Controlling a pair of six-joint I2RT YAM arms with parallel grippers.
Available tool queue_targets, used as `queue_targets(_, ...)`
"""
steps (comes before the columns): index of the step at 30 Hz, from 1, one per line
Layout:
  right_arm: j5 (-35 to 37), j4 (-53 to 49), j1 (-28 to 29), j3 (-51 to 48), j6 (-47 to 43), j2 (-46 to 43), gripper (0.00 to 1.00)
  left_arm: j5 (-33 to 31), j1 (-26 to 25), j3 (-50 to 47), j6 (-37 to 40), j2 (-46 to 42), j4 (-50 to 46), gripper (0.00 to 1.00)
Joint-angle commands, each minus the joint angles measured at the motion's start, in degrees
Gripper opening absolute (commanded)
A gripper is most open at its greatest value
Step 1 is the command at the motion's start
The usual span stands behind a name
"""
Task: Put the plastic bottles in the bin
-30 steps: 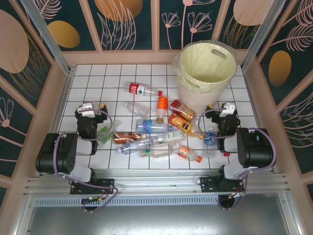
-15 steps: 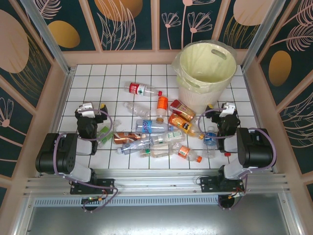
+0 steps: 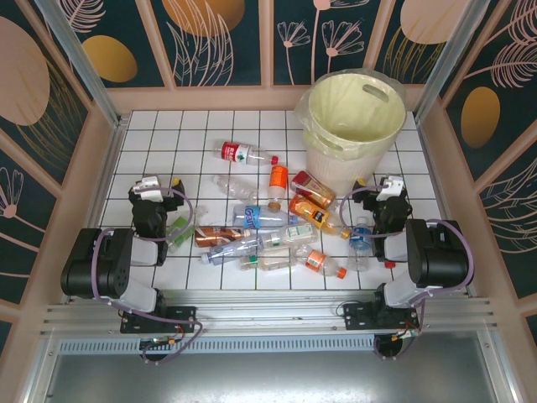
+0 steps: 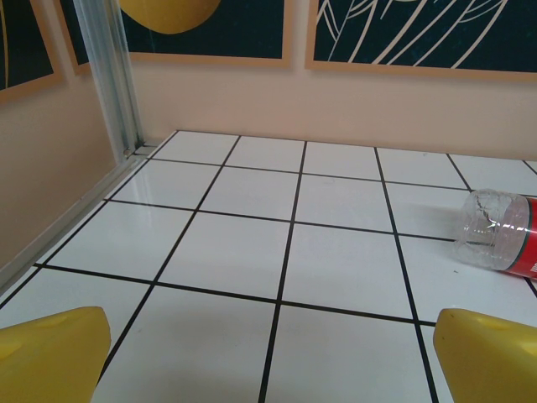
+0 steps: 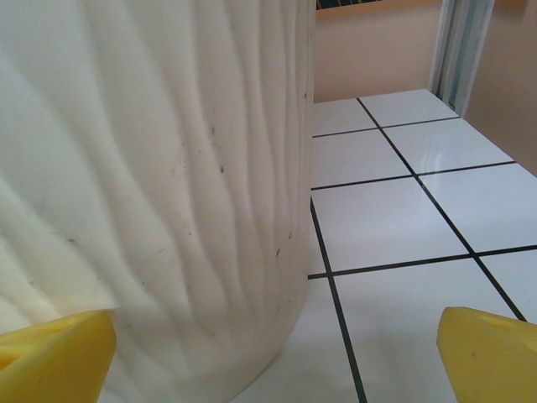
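Observation:
The pale-yellow bin (image 3: 352, 117) with its clear liner stands at the back right of the tiled floor. About a dozen plastic bottles lie in a loose heap mid-floor: a red-label one (image 3: 243, 153) farthest back, an orange one (image 3: 278, 179), a blue-label one (image 3: 256, 217), a brown one (image 3: 216, 236). My left gripper (image 3: 158, 191) is open left of the heap; its wrist view shows the left gripper (image 4: 270, 357) over bare tile and the red-label bottle's base (image 4: 503, 239) at right. My right gripper (image 3: 384, 191) is open just in front of the bin, whose wall (image 5: 151, 193) looms close above the right gripper (image 5: 273, 357).
Pink walls and aluminium posts (image 3: 80, 63) enclose the white tiled floor (image 3: 168, 134). A green-label bottle (image 3: 178, 228) lies beside the left arm, and a blue-label bottle (image 3: 359, 235) beside the right arm. Open tile stretches along the back left and to the right of the bin.

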Motion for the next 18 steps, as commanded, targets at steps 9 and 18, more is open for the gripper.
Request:
queue_targets(9,-1.1,1.1,0.0,0.5,0.4,-0.1,0.99,0.9,0.5,0.4,-0.3,0.0,1.1,0.99)
queue_targets(18,0.8,-1.4,0.8,0.2,0.0,-3.9,0.99,1.0,0.4,-2.1,-0.4,-3.4,2.6,0.99)
